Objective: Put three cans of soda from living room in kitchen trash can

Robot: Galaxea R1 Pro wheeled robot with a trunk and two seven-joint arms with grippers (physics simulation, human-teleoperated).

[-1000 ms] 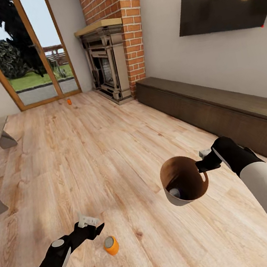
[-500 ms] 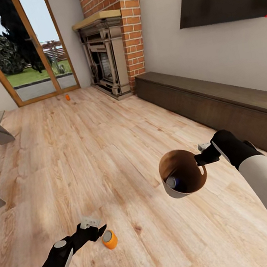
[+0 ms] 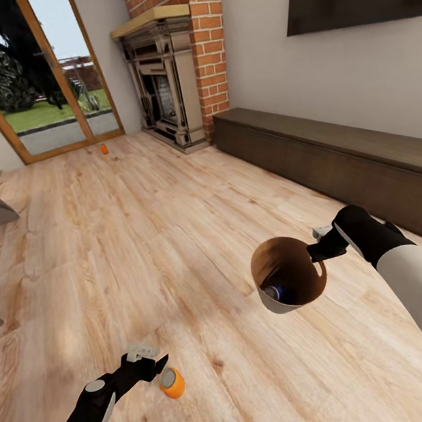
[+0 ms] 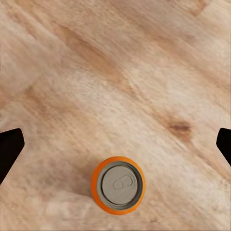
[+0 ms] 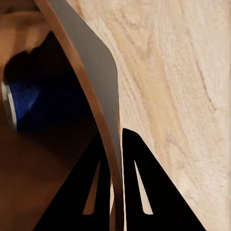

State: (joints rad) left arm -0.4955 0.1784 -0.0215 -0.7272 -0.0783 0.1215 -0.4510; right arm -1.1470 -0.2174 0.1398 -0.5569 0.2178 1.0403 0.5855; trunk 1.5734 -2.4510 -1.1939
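The left gripper is wide open, with an orange can upright on the floor at its 4 o'clock. Another orange can stands far off (by the glass doors). The right gripper pinches the rim of the bin, tilted, with a blue can inside.

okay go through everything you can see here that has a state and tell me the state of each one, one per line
Near bright orange soda can: upright on the wood floor, ungripped, by the left gripper.
Far orange soda can: on the floor near the glass doors.
Dark blue soda can: inside the bin.
Copper-brown round trash bin: held off the floor, tilted.
Left gripper: open.
Right gripper: shut on the bin's rim.
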